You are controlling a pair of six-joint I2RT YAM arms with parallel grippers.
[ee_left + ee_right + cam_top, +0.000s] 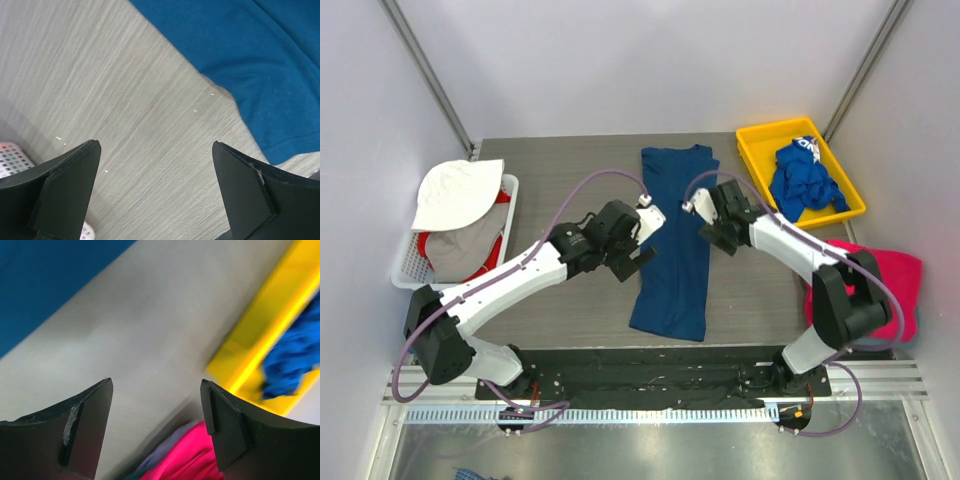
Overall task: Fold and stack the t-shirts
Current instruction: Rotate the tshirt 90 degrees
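Note:
A navy t-shirt (673, 240) lies flat in the middle of the table as a long narrow strip, collar end far from the arms. My left gripper (636, 258) hovers at its left edge, open and empty, and its wrist view shows bare table between the fingers (155, 143) with the navy t-shirt (250, 60) at the upper right. My right gripper (722, 236) is just off the strip's right edge, open (156, 381) over bare table. A royal-blue t-shirt (803, 178) is bunched in a yellow tray (757, 142). A magenta-pink t-shirt (885, 285) lies at the table's right edge.
A white basket (404, 268) at the left holds a white t-shirt and grey and red cloth. In the right wrist view, the yellow tray (260, 340) and the pink t-shirt (190, 460) are close by. Metal frame posts rise at both back corners.

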